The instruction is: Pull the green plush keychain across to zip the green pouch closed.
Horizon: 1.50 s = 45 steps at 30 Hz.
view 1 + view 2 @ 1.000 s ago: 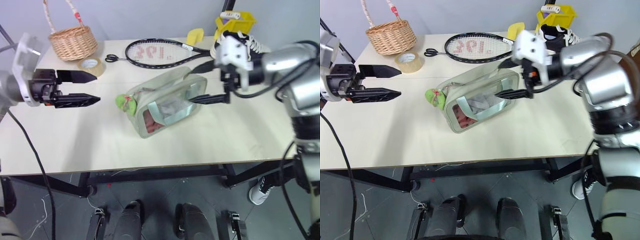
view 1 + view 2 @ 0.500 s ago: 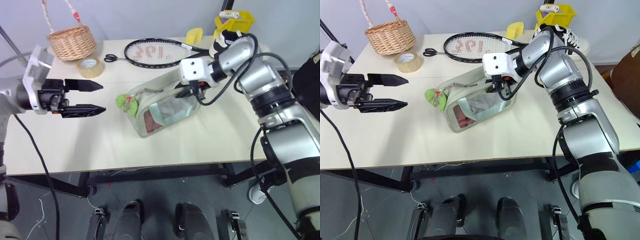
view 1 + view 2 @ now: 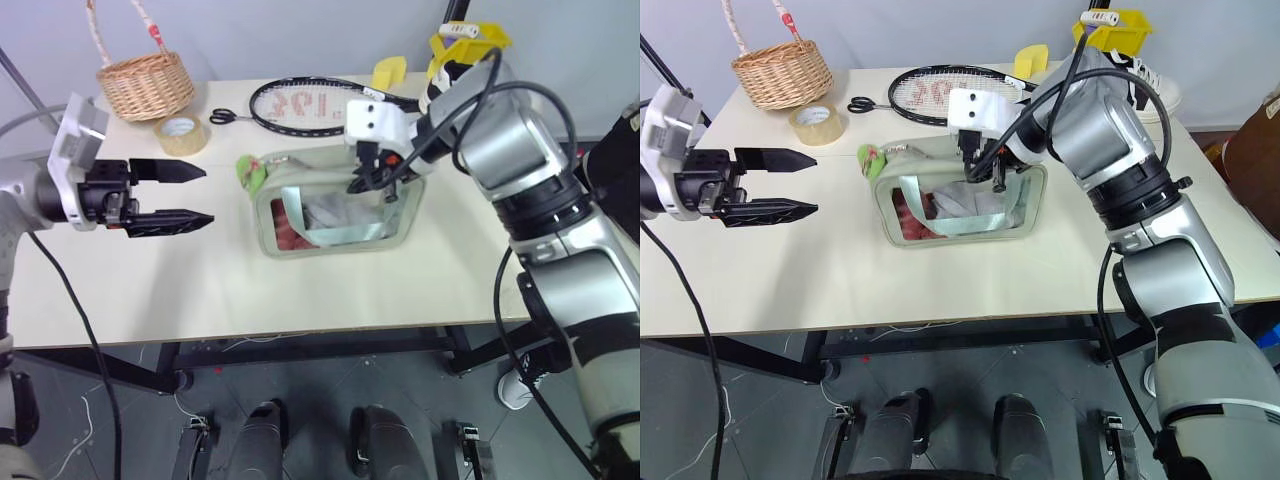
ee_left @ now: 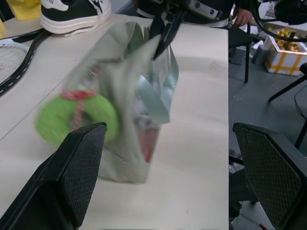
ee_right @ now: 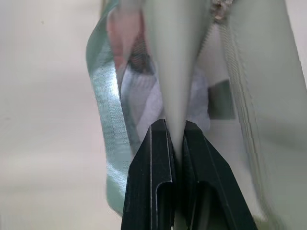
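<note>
Your right gripper (image 5: pixel 175 139) has its two black fingers pinched tight on a fold of pale green fabric at the top edge of the pale sage-green boxy fabric pouch (image 3: pixel 335 210); in the right wrist view the fabric rises in a thin wedge from between the fingertips, with the zipper track running just beside it. The pouch stands upright near the middle of the light wooden table (image 3: pixel 200 290), its clear plastic window facing you, red and white contents showing behind it and a pale green strap hanging across the window. The small lime-green fuzzy plush keychain (image 3: pixel 249 171) with pink-red marks hangs at the pouch's upper corner on your left side, touching the bag. Your left gripper (image 3: pixel 190 194) hovers over the table well to the left of the pouch, its fingers spread wide and holding nothing; in the left wrist view the plush ball and the pouch sit between its two open pads, apart from both. Behind the pouch lie a black-framed tennis racket (image 3: pixel 310 103), a roll of brown packing tape (image 3: pixel 181 131) and a woven wicker basket (image 3: pixel 146 83).
</note>
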Tool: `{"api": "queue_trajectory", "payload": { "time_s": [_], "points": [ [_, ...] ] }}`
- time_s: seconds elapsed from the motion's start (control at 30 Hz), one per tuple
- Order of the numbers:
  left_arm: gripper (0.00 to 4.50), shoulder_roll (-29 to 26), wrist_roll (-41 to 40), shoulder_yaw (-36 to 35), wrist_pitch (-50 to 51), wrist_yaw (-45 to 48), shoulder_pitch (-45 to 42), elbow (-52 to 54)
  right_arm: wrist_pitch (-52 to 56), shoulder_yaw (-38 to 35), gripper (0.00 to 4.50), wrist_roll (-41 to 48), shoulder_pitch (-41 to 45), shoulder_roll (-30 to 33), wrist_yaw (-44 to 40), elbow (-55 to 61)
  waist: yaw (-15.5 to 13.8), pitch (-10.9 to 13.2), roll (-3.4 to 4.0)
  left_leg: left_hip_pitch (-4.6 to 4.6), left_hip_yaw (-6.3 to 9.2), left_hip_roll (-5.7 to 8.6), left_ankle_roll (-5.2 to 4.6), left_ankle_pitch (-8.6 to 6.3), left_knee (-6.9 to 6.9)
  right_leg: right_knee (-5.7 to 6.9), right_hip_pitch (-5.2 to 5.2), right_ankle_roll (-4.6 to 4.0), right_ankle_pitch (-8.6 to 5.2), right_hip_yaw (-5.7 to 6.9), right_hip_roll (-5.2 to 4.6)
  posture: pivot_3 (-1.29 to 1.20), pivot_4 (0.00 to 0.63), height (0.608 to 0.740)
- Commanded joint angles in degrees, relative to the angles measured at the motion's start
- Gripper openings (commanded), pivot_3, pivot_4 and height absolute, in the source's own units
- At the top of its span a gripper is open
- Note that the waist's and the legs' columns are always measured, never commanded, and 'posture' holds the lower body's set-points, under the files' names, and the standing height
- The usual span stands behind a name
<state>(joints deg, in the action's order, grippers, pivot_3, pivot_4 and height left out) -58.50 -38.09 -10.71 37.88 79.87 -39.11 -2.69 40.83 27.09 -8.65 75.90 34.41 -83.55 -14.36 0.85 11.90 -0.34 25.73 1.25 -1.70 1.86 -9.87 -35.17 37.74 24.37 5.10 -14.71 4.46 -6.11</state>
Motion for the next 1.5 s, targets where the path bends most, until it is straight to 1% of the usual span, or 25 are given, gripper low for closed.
{"api": "queue_trajectory", "payload": {
  "time_s": [0.03,0.13,0.3,0.5,0.8,0.97,1.13,1.23,1.27,1.3,1.33,1.37,1.43,1.47,1.5],
  "points": [
    [4.50,-0.41,0.04,-0.56,-1.16,0.21,-1.71,0.27,2.84,-0.37,0.03,1.08,0.10,0.92,-0.46,5.00,0.02,0.00,0.00,0.00,0.00,0.00,0.00,0.00,0.00,0.00,0.00,0.00,0.00,-0.01,0.00,0.00,0.150,0.738],
    [4.50,-0.31,0.16,-0.19,-1.32,0.23,-1.56,0.50,3.84,0.18,0.03,0.69,-1.24,0.71,0.74,5.58,0.06,0.00,0.00,-0.01,0.00,-0.01,0.00,0.00,-0.01,0.02,0.00,0.00,0.00,-0.01,0.02,0.00,0.150,0.738],
    [4.50,-0.52,0.33,0.17,-1.60,0.45,-1.34,0.48,9.82,0.08,0.03,1.52,-0.52,-1.67,3.63,5.17,0.17,-0.01,-0.01,-0.07,0.00,-0.04,0.00,0.00,-0.02,0.12,0.00,-0.01,0.00,-0.05,0.06,0.00,0.150,0.738],
    [4.50,-0.51,0.61,0.45,-1.90,0.58,-1.86,-0.05,11.45,-0.06,0.03,2.75,0.94,-2.83,4.97,4.58,0.28,-0.01,-0.02,-0.17,-0.01,-0.12,0.00,0.00,-0.04,0.21,0.00,-0.06,0.01,-0.14,0.17,0.00,0.150,0.738],
    [4.50,-0.42,0.85,0.39,-1.97,0.89,-2.15,-0.19,15.02,1.39,0.03,5.87,1.82,-0.37,1.90,10.26,0.21,-0.01,-0.02,-0.16,-0.03,-0.13,0.00,0.00,-0.03,0.21,0.04,-0.07,0.02,-0.18,0.19,0.00,0.150,0.738],
    [4.50,-0.06,1.09,0.37,-2.22,0.94,-2.01,0.00,16.26,2.26,0.03,6.67,1.94,-0.09,2.74,10.43,0.19,-0.01,-0.02,-0.16,-0.04,-0.13,0.00,0.00,-0.04,0.21,0.04,-0.07,0.02,-0.19,0.19,0.00,0.150,0.738],
    [4.50,0.11,1.30,0.40,-2.29,0.99,-2.01,0.01,14.88,2.99,0.03,7.11,0.62,-0.09,3.69,9.99,0.19,-0.01,-0.02,-0.16,-0.04,-0.13,0.00,0.00,-0.05,0.21,0.04,-0.07,0.02,-0.20,0.19,0.00,0.150,0.738],
    [4.50,-0.06,1.20,0.30,-2.06,1.12,-1.65,0.40,15.20,3.16,1.08,7.34,0.39,-0.27,4.68,9.68,0.19,-0.01,-0.02,-0.17,-0.04,-0.13,0.00,0.00,-0.05,0.22,0.04,-0.07,0.02,-0.20,0.19,0.00,0.150,0.738],
    [4.50,-0.11,1.18,0.28,-2.00,1.15,-1.61,0.44,16.31,3.00,1.52,7.41,0.76,-0.65,5.41,9.14,0.19,-0.01,-0.02,-0.17,-0.04,-0.13,0.00,0.00,-0.05,0.22,0.04,-0.07,0.02,-0.20,0.19,0.00,0.150,0.738],
    [4.50,-0.14,1.19,0.27,-2.00,1.18,-1.59,0.44,17.78,2.54,2.10,7.45,1.33,-1.33,6.67,8.29,0.19,-0.01,-0.02,-0.16,-0.04,-0.13,0.00,0.00,-0.04,0.22,0.04,-0.07,0.02,-0.20,0.19,0.00,0.150,0.738],
    [4.50,-0.15,1.20,0.30,-1.97,1.21,-1.61,0.45,18.99,2.01,2.53,7.96,1.89,-1.76,7.18,7.64,0.20,-0.01,-0.02,-0.16,-0.04,-0.13,0.00,0.00,-0.04,0.22,0.04,-0.07,0.02,-0.20,0.19,0.00,0.150,0.738],
    [4.50,-0.14,1.18,0.31,-1.95,1.23,-1.66,0.48,20.28,1.41,3.15,8.66,2.44,-1.96,7.43,7.29,0.19,-0.01,-0.02,-0.17,-0.04,-0.13,0.00,0.00,-0.05,0.23,0.04,-0.07,0.02,-0.20,0.19,0.00,0.150,0.738],
    [4.50,-0.10,1.27,0.49,-1.94,1.23,-1.93,0.39,22.27,0.30,4.19,10.59,3.54,-1.14,6.45,7.70,0.19,-0.01,-0.02,-0.16,-0.04,-0.13,0.00,0.00,-0.05,0.23,0.05,-0.08,0.02,-0.21,0.19,0.00,0.150,0.738],
    [4.50,-0.10,1.31,0.54,-1.97,1.28,-2.04,0.32,22.44,-0.07,4.46,11.50,3.89,-0.04,5.56,8.40,0.17,-0.01,-0.02,-0.16,-0.05,-0.13,0.00,0.00,-0.05,0.23,0.06,-0.08,0.02,-0.21,0.19,0.00,0.150,0.738],
    [4.50,-0.09,1.29,0.60,-1.92,1.32,-2.19,0.25,22.20,-0.90,4.46,12.18,4.50,1.29,5.01,8.47,0.06,-0.01,-0.01,-0.15,-0.05,-0.13,0.00,0.00,-0.04,0.23,0.06,-0.08,0.02,-0.21,0.19,0.00,0.150,0.738]
  ]
}}
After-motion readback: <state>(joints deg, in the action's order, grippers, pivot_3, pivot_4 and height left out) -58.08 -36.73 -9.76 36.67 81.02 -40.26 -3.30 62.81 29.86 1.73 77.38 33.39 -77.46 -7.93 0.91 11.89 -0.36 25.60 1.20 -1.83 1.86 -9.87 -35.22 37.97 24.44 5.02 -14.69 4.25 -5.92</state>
